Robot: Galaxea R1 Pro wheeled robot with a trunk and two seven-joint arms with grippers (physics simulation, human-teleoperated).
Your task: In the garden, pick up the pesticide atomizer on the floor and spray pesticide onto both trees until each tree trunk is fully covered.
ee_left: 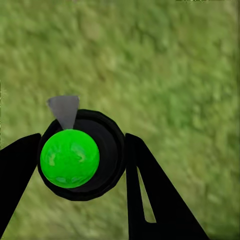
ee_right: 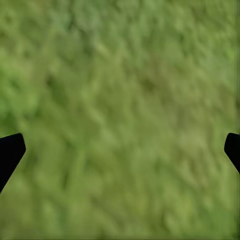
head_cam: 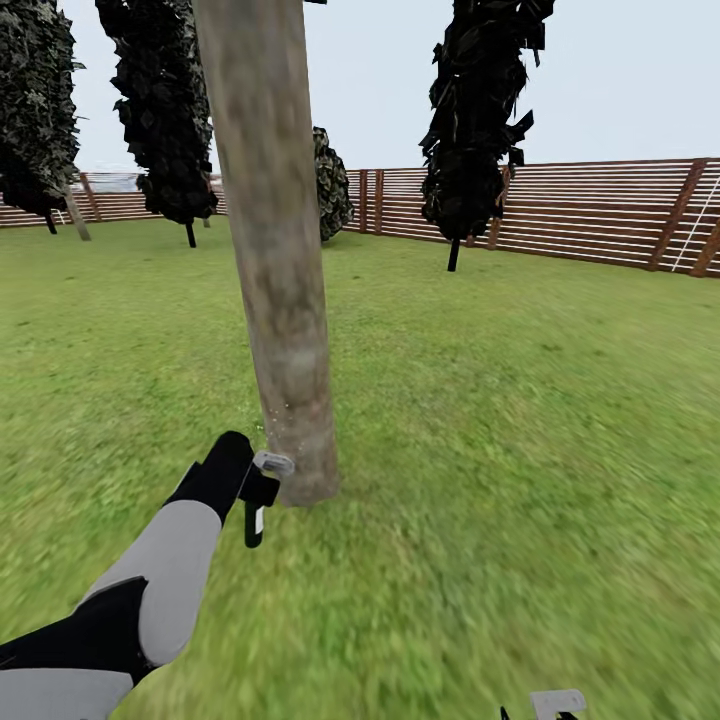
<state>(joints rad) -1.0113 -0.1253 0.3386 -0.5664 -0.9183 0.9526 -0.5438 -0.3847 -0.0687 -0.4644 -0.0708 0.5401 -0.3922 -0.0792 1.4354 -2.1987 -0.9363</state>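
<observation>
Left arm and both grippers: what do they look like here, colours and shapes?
The left arm has a light grey rounded forearm shell between black joint sections, ending in a black wrist. The left gripper has flat black fingers, one with a narrow slot cut through it. The right gripper shows as two black pointed fingertips. No cables or markings are visible.

Tree trunk [head_cam: 272, 250] cut off above; atomizer [ee_left: 80, 155] label unreadable.

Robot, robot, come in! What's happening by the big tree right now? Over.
Left end effector shut on the pesticide atomizer, low beside the tree trunk. Right end effector open over grass. Nothing in the way. Over.
</observation>
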